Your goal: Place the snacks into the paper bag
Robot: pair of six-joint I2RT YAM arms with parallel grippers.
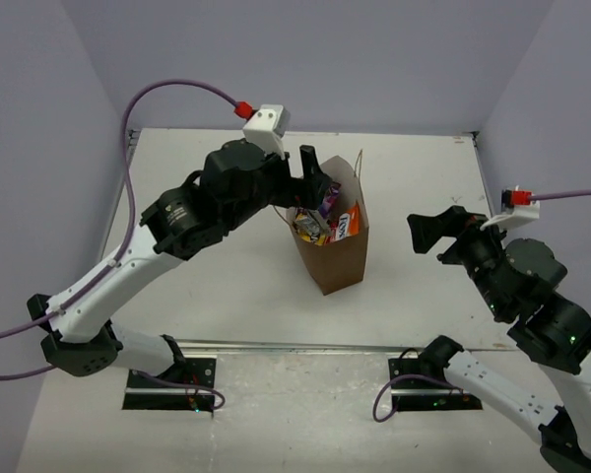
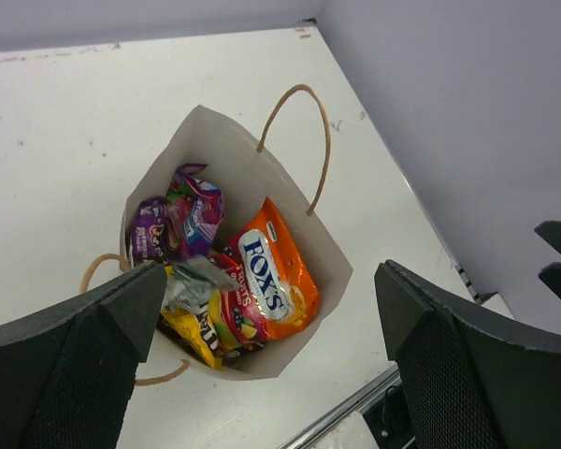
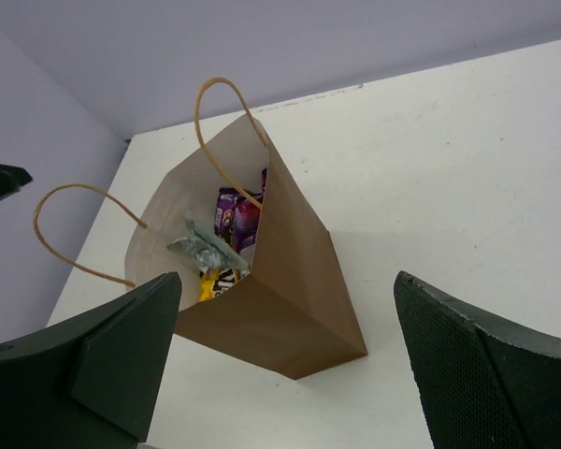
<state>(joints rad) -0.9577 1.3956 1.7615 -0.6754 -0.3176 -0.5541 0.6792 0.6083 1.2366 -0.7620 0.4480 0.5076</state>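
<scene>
Left gripper [image 2: 266,299] gapes empty over paper bag [image 2: 226,150], whose walls half-hide the snacks [image 2: 273,279].

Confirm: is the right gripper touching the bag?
Apart. Top view shows bare table between the right gripper and the bag.

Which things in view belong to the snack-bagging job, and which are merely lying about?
Job: paper bag; orange FOX'S packet; purple packets; yellow packet; left pincer and right pincer, both open.
Lying about: purple cable; table.
</scene>
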